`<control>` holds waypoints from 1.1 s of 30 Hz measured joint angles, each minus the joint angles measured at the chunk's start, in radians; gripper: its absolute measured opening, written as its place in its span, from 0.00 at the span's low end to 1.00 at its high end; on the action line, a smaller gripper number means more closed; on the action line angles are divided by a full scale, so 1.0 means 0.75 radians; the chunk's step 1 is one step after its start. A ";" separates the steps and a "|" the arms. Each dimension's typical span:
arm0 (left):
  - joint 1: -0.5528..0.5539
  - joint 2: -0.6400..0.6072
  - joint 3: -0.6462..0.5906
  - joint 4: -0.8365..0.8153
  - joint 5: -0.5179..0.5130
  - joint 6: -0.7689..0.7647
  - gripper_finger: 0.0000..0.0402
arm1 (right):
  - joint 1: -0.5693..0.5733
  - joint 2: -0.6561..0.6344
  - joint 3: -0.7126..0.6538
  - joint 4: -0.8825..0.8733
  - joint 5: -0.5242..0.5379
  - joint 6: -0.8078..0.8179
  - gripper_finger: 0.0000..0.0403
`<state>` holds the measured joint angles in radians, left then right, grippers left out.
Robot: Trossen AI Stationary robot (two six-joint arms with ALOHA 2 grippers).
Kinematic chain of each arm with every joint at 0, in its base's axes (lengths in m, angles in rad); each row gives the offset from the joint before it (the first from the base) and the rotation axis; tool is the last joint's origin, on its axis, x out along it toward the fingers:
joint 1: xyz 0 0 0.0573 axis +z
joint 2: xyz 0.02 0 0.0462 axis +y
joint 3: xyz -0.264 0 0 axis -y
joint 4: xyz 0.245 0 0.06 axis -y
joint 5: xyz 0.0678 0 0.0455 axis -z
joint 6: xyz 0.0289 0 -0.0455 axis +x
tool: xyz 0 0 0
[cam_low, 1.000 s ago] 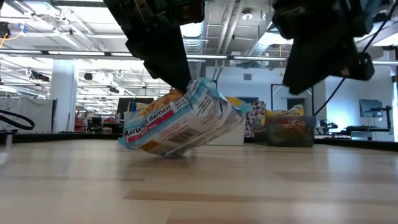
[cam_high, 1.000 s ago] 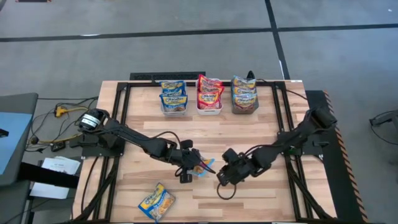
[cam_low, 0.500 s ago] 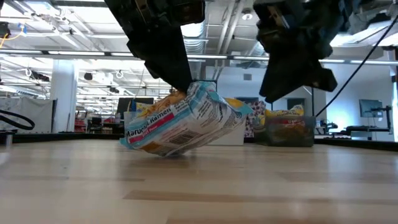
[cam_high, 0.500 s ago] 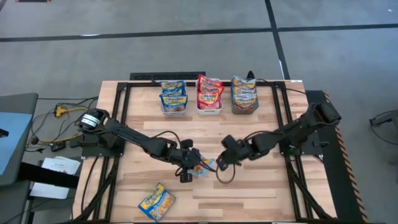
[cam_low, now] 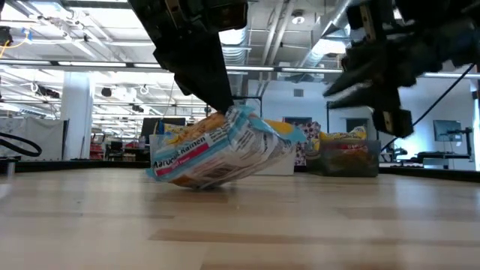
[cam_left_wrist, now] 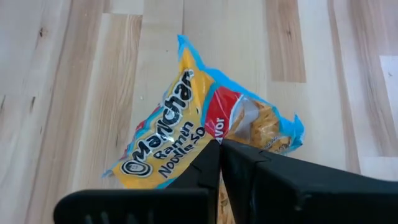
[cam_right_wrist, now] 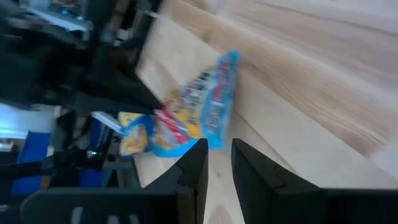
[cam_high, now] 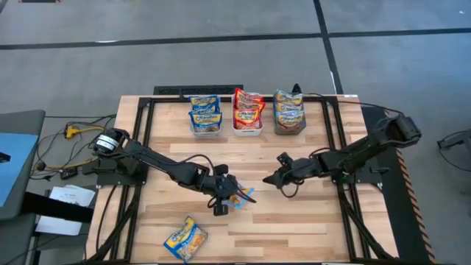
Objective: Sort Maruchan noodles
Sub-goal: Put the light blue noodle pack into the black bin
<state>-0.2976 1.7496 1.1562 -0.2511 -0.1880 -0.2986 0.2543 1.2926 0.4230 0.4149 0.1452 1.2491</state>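
A blue-and-yellow Maruchan noodles packet point(cam_high: 240, 197) sits mid-table with my left gripper point(cam_high: 226, 193) shut on it; the low view shows it tilted point(cam_low: 225, 150). My right gripper point(cam_high: 269, 179) hovers open to the packet's right, with nothing between its fingers point(cam_right_wrist: 217, 158). A second packet point(cam_high: 184, 238) lies flat near the front edge. Along the far edge stand three bins with packets standing in them: blue-and-yellow ones in the left bin point(cam_high: 205, 115), red ones in the middle bin point(cam_high: 249, 112), and blue-and-orange ones in the right bin point(cam_high: 290, 112). My left gripper pinches the packet between its two shut fingers point(cam_left_wrist: 208, 163), at the upper edge point(cam_low: 231, 112) of the tilted wrapper. The fingers slant down from the table's left. The packet hangs tilted below them, its low part point(cam_low: 199, 182) down at the table top.
Bare wood lies between the bins and the grippers and at the table's front right. Black frame rails point(cam_high: 143, 132) run along both sides. Cables trail behind my right arm point(cam_high: 353, 158).
My right gripper has drawn back from beside the packet toward the table's right and far side, turning and tipping nearer to level. Its fingers keep the same gap. My left gripper and the packet have stayed where they were.
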 joint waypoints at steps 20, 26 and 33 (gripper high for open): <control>0.002 0.000 0.000 0.000 -0.003 -0.006 0.00 | -0.036 0.215 -0.026 0.268 -0.056 0.157 0.40; 0.002 0.000 0.000 -0.001 -0.003 -0.006 0.00 | -0.009 0.317 -0.005 0.338 -0.056 0.279 0.51; 0.002 0.000 0.000 -0.017 -0.003 -0.006 0.00 | 0.011 0.428 0.052 0.338 -0.056 0.326 0.56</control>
<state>-0.2962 1.7496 1.1564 -0.2640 -0.1907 -0.3035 0.2623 1.6138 0.4619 0.6686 0.1028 1.4933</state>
